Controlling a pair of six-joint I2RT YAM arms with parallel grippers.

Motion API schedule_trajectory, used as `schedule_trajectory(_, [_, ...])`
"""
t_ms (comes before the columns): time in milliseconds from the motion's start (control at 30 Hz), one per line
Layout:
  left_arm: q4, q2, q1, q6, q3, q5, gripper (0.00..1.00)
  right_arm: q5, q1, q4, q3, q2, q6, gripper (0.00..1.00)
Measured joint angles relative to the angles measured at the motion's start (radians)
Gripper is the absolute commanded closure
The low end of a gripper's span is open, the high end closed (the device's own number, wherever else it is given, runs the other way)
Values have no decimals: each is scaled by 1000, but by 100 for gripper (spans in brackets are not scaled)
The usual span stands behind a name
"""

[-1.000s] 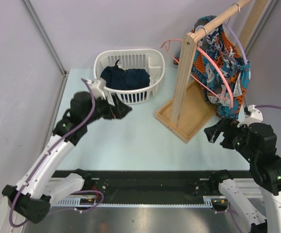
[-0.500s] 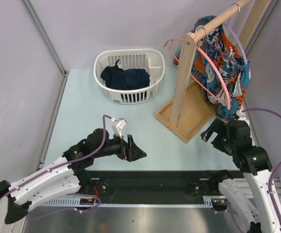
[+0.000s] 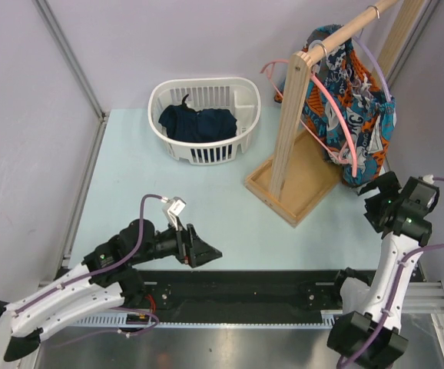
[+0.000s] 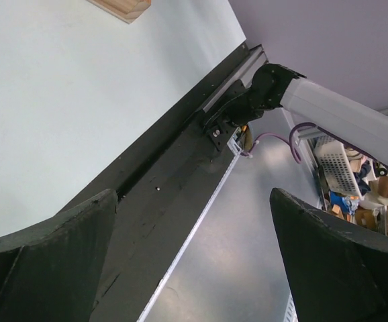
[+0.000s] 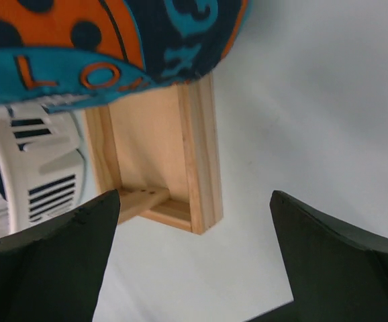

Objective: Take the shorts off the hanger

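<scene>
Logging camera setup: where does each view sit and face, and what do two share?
Top external: above, behind the bases, looking down on table, basket, rack, shorts; both arms show.
Left wrist: low, faces near rail, right arm; left end effector open.
Right wrist: faces rack base, shorts' hem; right end effector open.
Shared: top, right wrist: shorts, rack, basket.

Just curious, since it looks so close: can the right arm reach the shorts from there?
Probably yes. The right gripper is open, close by the hem of the shorts. Its wrist view shows nothing between the fingers and the fabric. The rack base lies lower, out of the way.
</scene>
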Motion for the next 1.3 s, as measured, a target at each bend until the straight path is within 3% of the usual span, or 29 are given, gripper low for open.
schedule_trajectory(200, [-62,-84,-1,3,0,3,0,-168,-201,85,13,16,23,0])
schedule_trajectory(400, [-153,-139,-1,21,9,2,0,-231,-267,146,109,-8,80,0])
schedule_trajectory(667, [-216,-91,-1,86,103,12,0,-297,-284,524,165,-27,283,0])
schedule_trajectory(900, [-227,-36,-1,143,143,42,0,-451,-154,1135,190,169,360,0])
schedule_trajectory(967, [-238,-17,-1,153,149,54,0,-482,-106,1230,193,237,353,0])
schedule_trajectory(1067, [-259,31,-1,177,171,74,0,-500,-14,1234,193,310,245,0])
schedule_trajectory(1200, [-278,60,-1,202,194,84,0,-450,104,1119,193,301,6,4])
schedule_trajectory(1300, [-282,68,-1,216,206,89,0,-394,157,1069,193,282,-131,19])
